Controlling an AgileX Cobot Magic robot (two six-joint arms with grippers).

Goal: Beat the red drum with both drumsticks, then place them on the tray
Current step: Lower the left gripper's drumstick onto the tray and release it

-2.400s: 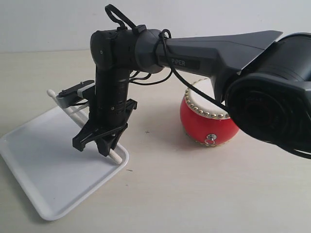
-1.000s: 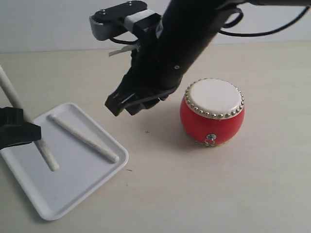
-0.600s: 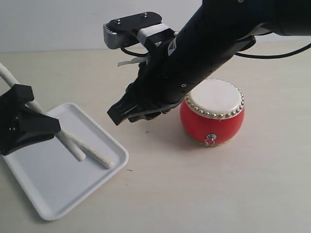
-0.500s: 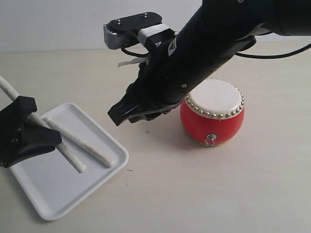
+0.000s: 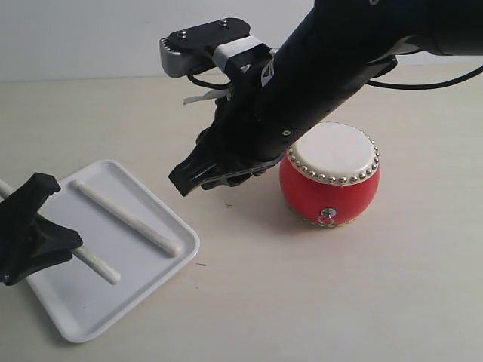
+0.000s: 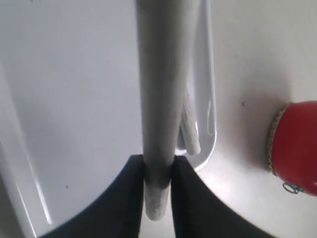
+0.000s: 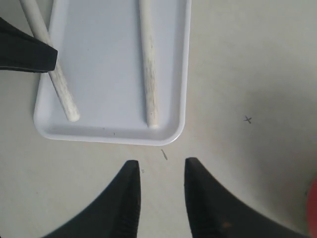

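The left pincer [image 6: 157,162] is clamped on the shaft of one drumstick [image 6: 158,74], holding it tilted over the white tray [image 5: 79,305] near the table's left edge. The second drumstick [image 5: 124,217] lies flat in the tray. The right pincer [image 7: 161,162] hangs apart and empty between the tray and the red drum [image 5: 330,185], which stands mid-table. The sticks look light, stiff and round, so they are likely to roll, though the low rim should stop them. Whether the held stick's tip touches the tray is unclear, and its other end is cut off.
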